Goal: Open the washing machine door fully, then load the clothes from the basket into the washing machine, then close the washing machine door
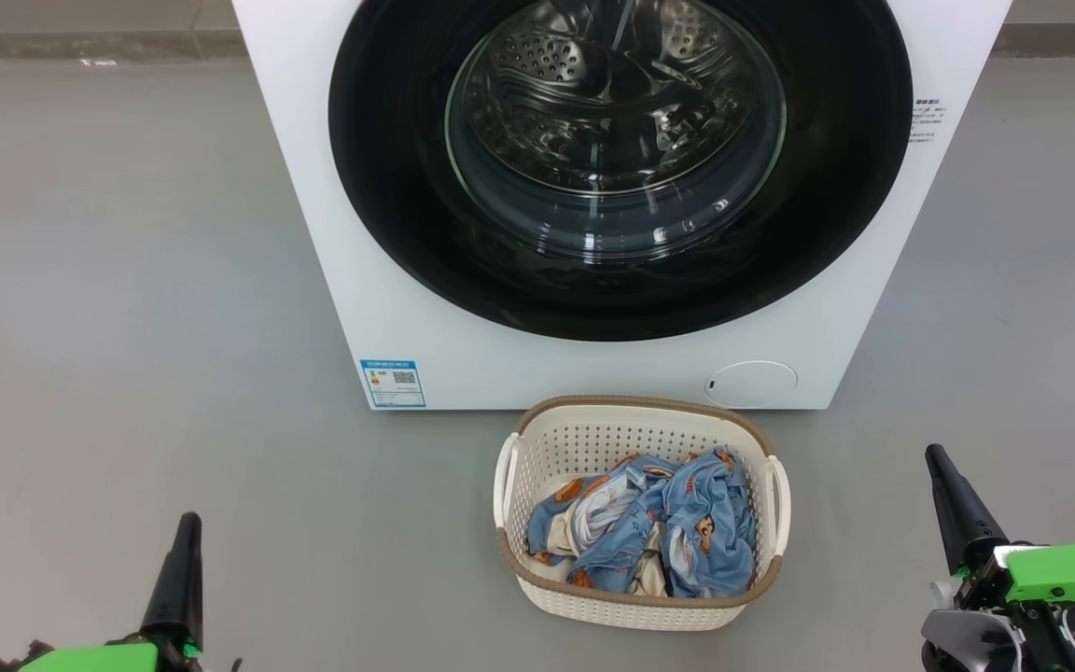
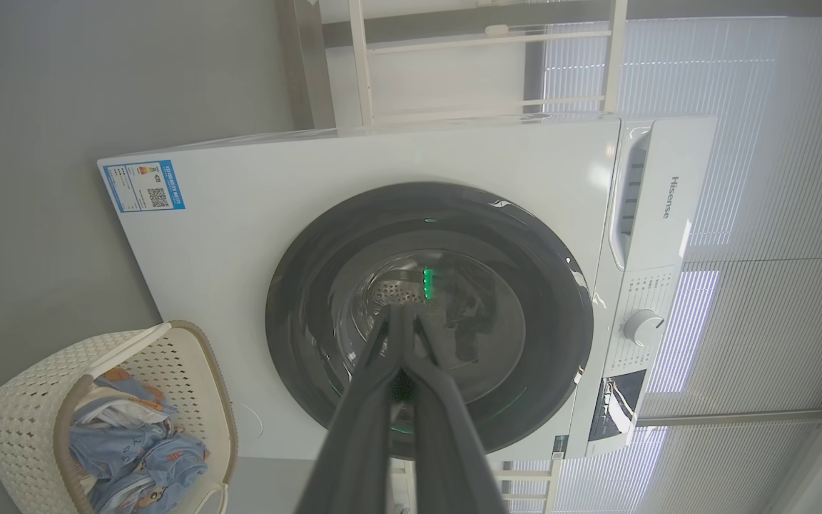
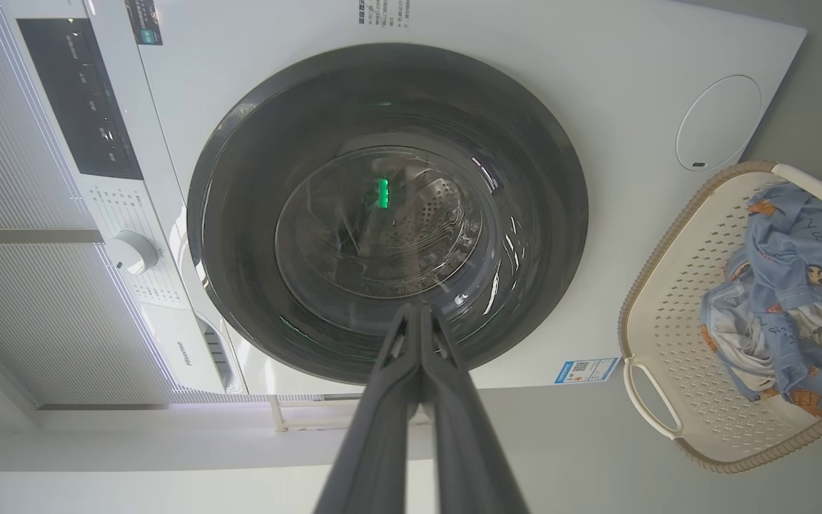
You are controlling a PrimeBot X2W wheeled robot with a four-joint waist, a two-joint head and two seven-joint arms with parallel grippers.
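Glossy black rim and clear glass bowl make up the washing machine door (image 1: 617,140), which sits shut, flush in the front of the white washing machine (image 1: 407,317). The perforated steel drum shows through the glass. On the grey floor (image 1: 127,327) just before the machine's foot stands the basket (image 1: 593,439), close to the front panel but apart from it, nearer the round hatch (image 1: 750,383) than the blue label sticker (image 1: 393,383). The clothes (image 1: 668,532) lie heaped inside it, blue bear print tangled with cream and white cloth. The left gripper (image 1: 178,569) hangs over the floor well to the basket's left, and the right gripper (image 1: 953,499) well to its right. Each is clenched, its fingertips pressed together, and in each wrist view the fingers point at the door.
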